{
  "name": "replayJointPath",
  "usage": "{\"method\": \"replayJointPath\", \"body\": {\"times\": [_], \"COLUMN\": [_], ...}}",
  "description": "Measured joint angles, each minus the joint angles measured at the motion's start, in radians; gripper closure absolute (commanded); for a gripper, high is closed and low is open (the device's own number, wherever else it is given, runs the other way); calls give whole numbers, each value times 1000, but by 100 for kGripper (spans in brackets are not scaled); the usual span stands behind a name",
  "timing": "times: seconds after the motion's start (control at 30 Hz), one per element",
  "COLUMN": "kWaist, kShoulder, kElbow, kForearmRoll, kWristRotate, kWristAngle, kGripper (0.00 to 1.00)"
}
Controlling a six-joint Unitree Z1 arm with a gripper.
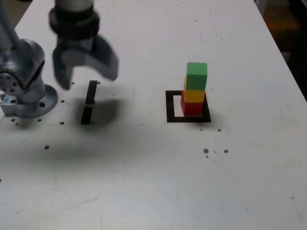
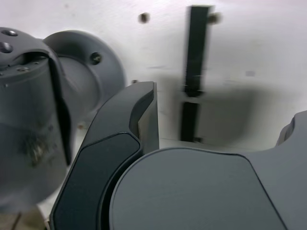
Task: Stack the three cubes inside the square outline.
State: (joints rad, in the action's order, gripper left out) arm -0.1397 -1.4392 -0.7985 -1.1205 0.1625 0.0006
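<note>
Here's the grey arm's gripper (image 1: 86, 72) hanging up over the white bench (image 1: 153, 182), fingers (image 1: 106, 60) spread wide and pinching nothing at all. It sits well apart from the action: the stack lies off toward the exterior view's right of the fingers, with a clear stretch of bench between them.

And what a stack. The small red cube (image 1: 192, 106) sits on the bottom, the small yellow cube (image 1: 194, 95) on top of it, the small green cube (image 1: 196, 75) crowning the pile. The tower's long axis runs straight up, though the green one looks nudged slightly toward the exterior view's right. The red base rests inside the thin black square outline (image 1: 171, 106), tucked against its right side with white showing on its left.

Count them: three cubes, one of each colour, one square outline, one arm, one gripper. Directly below the fingers lie two short black tape strips (image 2: 194, 72), end to end; the wrist view shows them plainly, next to the arm's round grey base (image 1: 29, 103).

By my reading the stacking looks done; nothing loose remains for those fingers.
</note>
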Motion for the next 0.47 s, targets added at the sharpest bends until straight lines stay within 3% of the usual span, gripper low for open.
{"method": "replayJointPath", "body": {"times": [0.3,0.47], "kWaist": [1,1], "kShoulder": [-10,-20], "kElbow": [91,91], "kForearmRoll": [113,131], "kWristRotate": [-14,-37], "kWristAngle": [-27,-39], "kGripper": [0,0]}}
